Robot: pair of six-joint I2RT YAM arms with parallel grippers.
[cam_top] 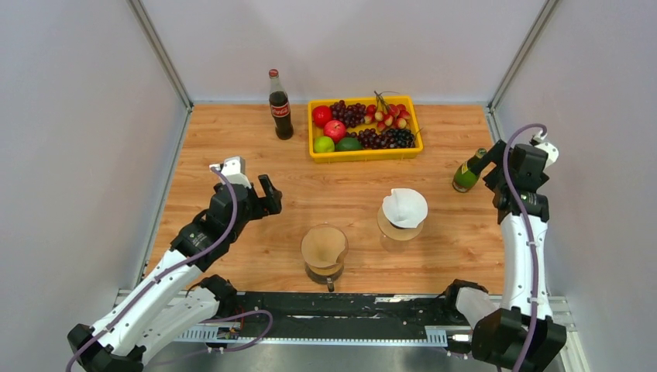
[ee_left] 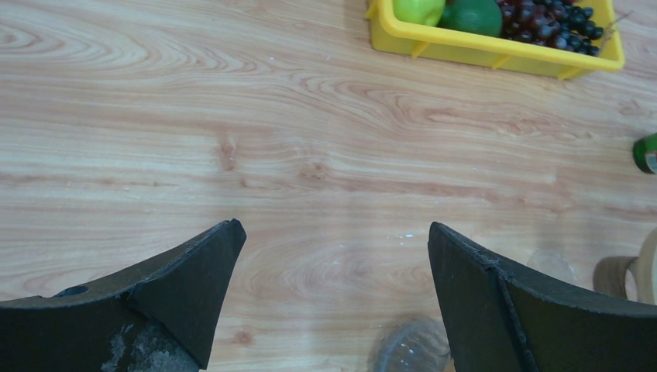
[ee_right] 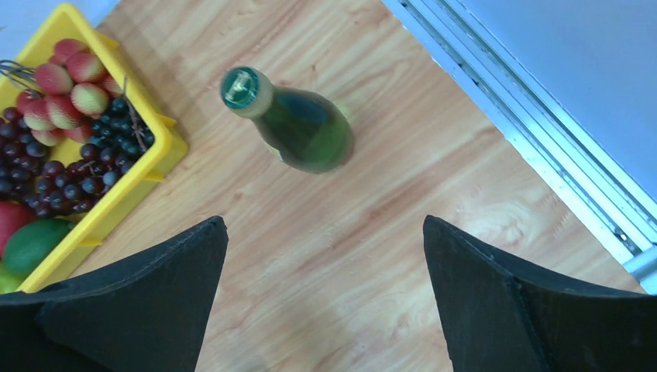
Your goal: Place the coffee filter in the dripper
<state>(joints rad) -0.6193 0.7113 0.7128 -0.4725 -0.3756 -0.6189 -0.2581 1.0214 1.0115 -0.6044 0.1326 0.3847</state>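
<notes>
Filter (cam_top: 404,206) sits in the dripper (cam_top: 398,231), while left tool (ee_left: 333,226) and right tool (ee_right: 323,222) both gape apart, empty.

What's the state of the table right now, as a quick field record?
filter: white, sitting in the dripper's top
dripper: glass, right of the glass jug
left gripper: open, holding nothing, above the table
right gripper: open, holding nothing, green bottle ahead of it
far side: cola bottle, yellow fruit tray

bright, even light w/ soft shadows; green bottle (ee_right: 302,124) slightly blurry, right wrist view
</notes>
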